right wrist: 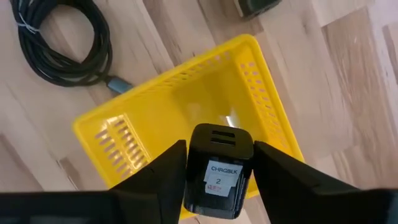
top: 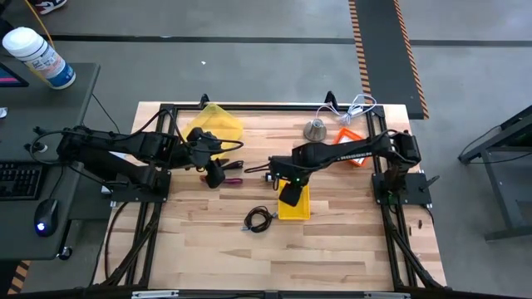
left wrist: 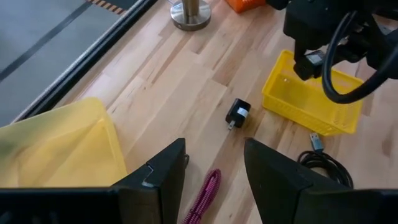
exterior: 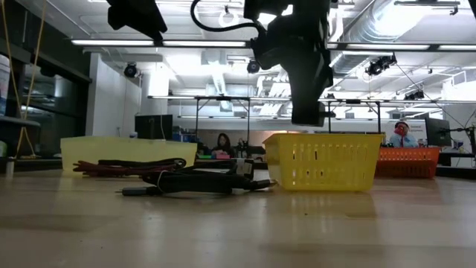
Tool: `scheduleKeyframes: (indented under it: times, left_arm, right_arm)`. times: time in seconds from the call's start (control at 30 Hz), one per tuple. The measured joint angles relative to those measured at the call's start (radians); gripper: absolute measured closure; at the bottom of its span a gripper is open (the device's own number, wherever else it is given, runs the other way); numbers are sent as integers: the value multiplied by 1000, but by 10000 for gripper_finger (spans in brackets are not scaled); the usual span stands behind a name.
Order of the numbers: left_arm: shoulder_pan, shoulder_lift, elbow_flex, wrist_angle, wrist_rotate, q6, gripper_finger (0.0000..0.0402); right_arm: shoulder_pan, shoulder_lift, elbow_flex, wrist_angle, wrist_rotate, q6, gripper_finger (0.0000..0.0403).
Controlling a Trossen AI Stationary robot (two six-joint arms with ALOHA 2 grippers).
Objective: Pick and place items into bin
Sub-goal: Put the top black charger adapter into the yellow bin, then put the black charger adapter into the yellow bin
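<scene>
The right claw [right wrist: 217, 163] grips a small black block with a white printed label [right wrist: 219, 174] above the empty yellow slotted plastic basket [right wrist: 149, 134]; the left claw [left wrist: 214, 165] is partly open.

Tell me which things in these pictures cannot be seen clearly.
- Black block: right gripper fingers cover its sides; right wrist view.
- Yellow bin: partly under the right arm; high view.
- Magenta braided cable: cut off by the left gripper; left wrist view.
- Label's small red print: unreadable.

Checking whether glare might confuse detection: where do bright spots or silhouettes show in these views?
Low view: ceiling lights backlight the right gripper, leaving it a dark silhouette. Right wrist view: a small bright reflection on the yellow bin floor. High view: evenly lit.
</scene>
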Motion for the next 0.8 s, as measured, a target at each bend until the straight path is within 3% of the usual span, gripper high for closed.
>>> scheduleKeyframes:
  times: [0.27,0.47,0.63,0.8]
  left_arm:
    - [0,0,0,0,24,-4,250]
    - [0,2,0,-2,58,-4,250]
    - [0,22,0,29,84,0,250]
    - [0,85,2,148,129,97,250]
  right_arm:
    - [2,0,0,1,-8,-28,192]
    - [2,-38,0,-51,4,-42,184]
    - [4,-156,0,-93,90,-48,184]
    - [4,-290,1,-114,202,-8,183]
